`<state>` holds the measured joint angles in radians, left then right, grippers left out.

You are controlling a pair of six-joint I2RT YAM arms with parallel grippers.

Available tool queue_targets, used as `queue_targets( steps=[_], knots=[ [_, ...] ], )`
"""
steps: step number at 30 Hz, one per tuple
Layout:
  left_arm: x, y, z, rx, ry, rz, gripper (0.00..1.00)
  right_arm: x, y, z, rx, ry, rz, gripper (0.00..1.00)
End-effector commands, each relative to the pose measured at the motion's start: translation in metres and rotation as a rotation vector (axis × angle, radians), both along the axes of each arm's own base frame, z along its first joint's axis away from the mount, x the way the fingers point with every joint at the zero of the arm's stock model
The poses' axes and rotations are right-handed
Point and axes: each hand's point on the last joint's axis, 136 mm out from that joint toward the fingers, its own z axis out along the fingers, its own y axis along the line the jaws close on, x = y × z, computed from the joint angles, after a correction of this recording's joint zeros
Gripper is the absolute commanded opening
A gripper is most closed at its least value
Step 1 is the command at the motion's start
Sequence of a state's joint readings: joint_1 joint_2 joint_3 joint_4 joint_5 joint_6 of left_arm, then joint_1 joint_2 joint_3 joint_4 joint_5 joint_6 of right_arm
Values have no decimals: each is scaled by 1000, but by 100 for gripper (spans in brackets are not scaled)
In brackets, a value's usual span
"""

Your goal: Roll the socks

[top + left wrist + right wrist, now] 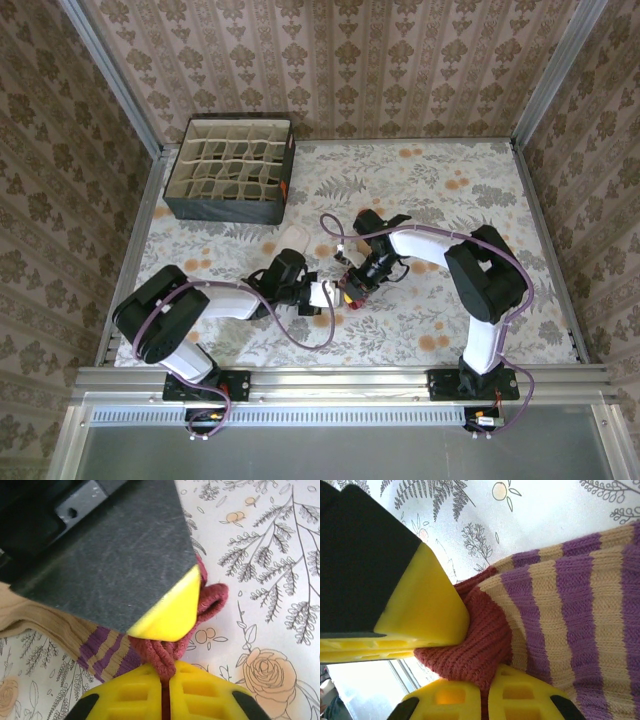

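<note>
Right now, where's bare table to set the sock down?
Bare: far right of the table, past the box; also the near edge between the arm bases. Crowded: centre, where left gripper and right gripper pinch the tan sock.

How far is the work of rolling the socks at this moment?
Done: nothing looks rolled yet. In hand: the left gripper and the right gripper are both shut on the tan sock at its maroon end, and its striped part shows no roll. Left: the rolling itself. The pale piece behind the left arm, probably the cream sock, lies apart and untouched.
</note>
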<state>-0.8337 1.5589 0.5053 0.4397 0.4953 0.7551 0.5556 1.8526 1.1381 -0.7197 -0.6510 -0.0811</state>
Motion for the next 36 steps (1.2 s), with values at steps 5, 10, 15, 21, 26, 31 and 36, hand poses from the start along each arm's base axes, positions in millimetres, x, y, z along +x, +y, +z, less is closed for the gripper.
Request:
queue_targets(
  steps=[5,10,15,21,26,31,36],
  knots=[
    [-2,-6,9,54,105,35,0,15,4,31,124,-57,-153,53],
    [5,-6,4,90,258,161,0,35,-2,53,171,-232,-338,57],
    [3,-11,4,113,455,228,0,32,-10,48,173,-320,-447,56],
    [-1,-13,6,128,651,266,0,23,-14,40,218,-334,-533,56],
    [2,-8,4,112,674,331,0,13,-15,40,222,-366,-547,57],
    [12,-11,4,88,751,389,0,8,-22,36,204,-389,-551,57],
    [20,-17,1,85,833,437,0,7,-23,29,174,-384,-528,57]
  ],
)
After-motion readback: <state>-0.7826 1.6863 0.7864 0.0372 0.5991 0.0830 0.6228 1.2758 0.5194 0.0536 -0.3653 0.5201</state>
